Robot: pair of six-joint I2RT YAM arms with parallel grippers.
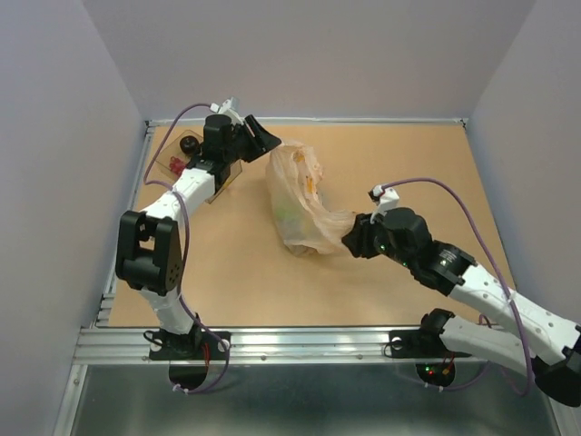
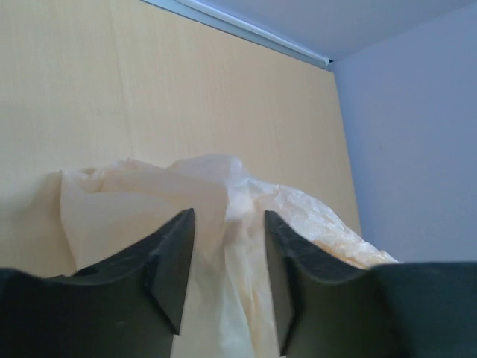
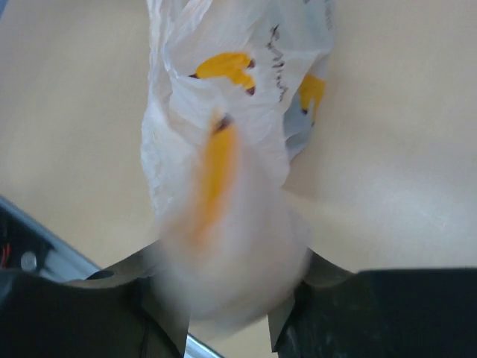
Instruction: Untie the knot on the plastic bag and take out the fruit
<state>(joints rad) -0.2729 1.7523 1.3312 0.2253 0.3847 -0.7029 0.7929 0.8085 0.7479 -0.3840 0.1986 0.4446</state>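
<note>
The plastic bag (image 1: 295,195) lies crumpled mid-table, cream-white with orange print (image 3: 223,67). A green tint of fruit (image 1: 286,216) shows through its near part. I cannot make out the knot. My left gripper (image 1: 265,138) is at the bag's far end. In the left wrist view it (image 2: 229,216) stands open, and a loose strip of plastic (image 2: 242,298) runs between the jaws without being clamped. My right gripper (image 1: 349,238) is at the bag's near right corner, which stretches toward it. In the right wrist view blurred plastic (image 3: 231,246) fills the gap between its jaws (image 3: 227,287).
A clear tray (image 1: 163,168) stands at the back left under the left arm, holding a black round piece (image 1: 189,145) and red pieces (image 1: 174,164). Grey walls close in the table on three sides. A metal rail (image 1: 300,341) runs along the near edge.
</note>
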